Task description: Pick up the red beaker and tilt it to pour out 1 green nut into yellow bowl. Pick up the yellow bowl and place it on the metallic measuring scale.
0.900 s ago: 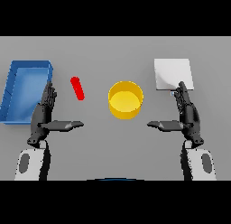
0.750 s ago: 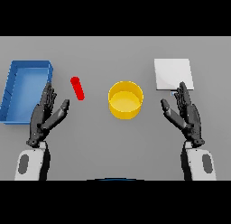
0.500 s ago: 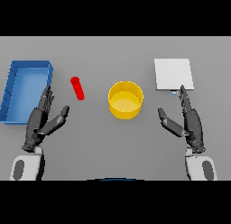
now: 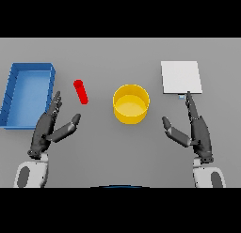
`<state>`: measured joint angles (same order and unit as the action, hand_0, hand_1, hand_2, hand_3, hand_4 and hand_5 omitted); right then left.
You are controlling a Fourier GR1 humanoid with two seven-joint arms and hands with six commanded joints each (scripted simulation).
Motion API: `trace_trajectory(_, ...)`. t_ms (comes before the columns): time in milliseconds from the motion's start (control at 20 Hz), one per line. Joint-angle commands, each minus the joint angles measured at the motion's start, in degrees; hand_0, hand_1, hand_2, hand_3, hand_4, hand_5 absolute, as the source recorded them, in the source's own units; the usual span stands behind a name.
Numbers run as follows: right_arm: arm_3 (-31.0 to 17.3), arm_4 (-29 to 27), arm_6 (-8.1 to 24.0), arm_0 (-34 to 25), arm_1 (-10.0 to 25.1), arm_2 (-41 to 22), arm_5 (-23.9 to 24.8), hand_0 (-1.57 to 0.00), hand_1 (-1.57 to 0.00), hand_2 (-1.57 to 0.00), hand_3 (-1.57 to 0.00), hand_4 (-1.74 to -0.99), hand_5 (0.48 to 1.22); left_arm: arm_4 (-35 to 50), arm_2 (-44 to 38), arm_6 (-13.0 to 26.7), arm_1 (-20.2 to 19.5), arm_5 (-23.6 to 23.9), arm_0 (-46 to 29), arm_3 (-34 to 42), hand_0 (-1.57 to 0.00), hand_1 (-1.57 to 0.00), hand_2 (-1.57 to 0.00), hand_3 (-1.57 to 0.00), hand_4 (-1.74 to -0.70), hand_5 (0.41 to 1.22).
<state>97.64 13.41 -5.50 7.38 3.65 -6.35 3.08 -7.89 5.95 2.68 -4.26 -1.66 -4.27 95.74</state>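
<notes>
The red beaker (image 4: 81, 91) stands upright on the grey table, left of centre. A yellow bowl (image 4: 131, 103) stands in the middle, upright, with nothing visible inside. The metallic measuring scale (image 4: 181, 77) is a pale square plate at the back right. My left hand (image 4: 47, 128) hovers open below and left of the beaker, fingers straight, thumb spread toward the beaker. At the lower right my right hand (image 4: 197, 130) is open too, its fingertips pointing up at the scale's front edge. Neither hand touches anything. No green nut is visible.
A blue tray (image 4: 13, 94) with raised walls sits at the far left, just beyond my left hand's fingertips.
Both hands have turned from thumbs pointing inward to palms more upright and shifted slightly down. Beaker, bowl and scale have not moved.
</notes>
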Motion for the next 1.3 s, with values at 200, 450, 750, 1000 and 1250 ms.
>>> trace_trajectory(200, 0.0, 0.2, 0.0, -0.5, 0.8, 0.4, -0.2, 0.0, 0.0, 0.0, 0.0, -1.26, 0.633, -3.0, -0.7, -1.6, 1.7, 2.5, 8.9, -11.9, 0.0, 0.0, 0.0, 0.0, -1.23, 0.629)
trace_trajectory(450, 0.7, -0.3, -0.8, 0.0, 1.0, 0.5, -0.5, 0.0, 0.0, 0.0, 0.0, -1.278, 0.634, -2.5, -3.1, -5.2, 1.3, 2.8, 14.7, -20.0, 0.0, 0.0, 0.0, 0.0, -1.26, 0.668)
trace_trajectory(750, 1.3, -0.2, -0.2, 0.2, 0.7, 0.1, -0.6, 0.0, 0.0, 0.0, 0.0, -1.267, 0.64, -2.6, -4.5, -6.8, 1.5, 2.9, 21.2, -28.2, 0.0, 0.0, 0.0, 0.0, -1.29, 0.688)
trace_trajectory(1000, 0.7, -1.2, 0.4, 0.1, 1.2, 1.0, -0.9, 0.0, 0.0, 0.0, 0.0, -1.269, 0.643, -3.2, -5.3, -7.0, 1.6, 3.4, 25.8, -33.5, 0.0, 0.0, 0.0, 0.0, -1.29, 0.684)
trace_trajectory(1250, 0.5, -1.4, 0.5, -0.5, 1.1, 1.3, -0.8, 0.0, 0.0, 0.0, 0.0, -1.269, 0.64, -2.6, -6.4, -8.6, 2.3, 3.7, 29.2, -37.4, 0.0, 0.0, 0.0, 0.0, -1.31, 0.688)
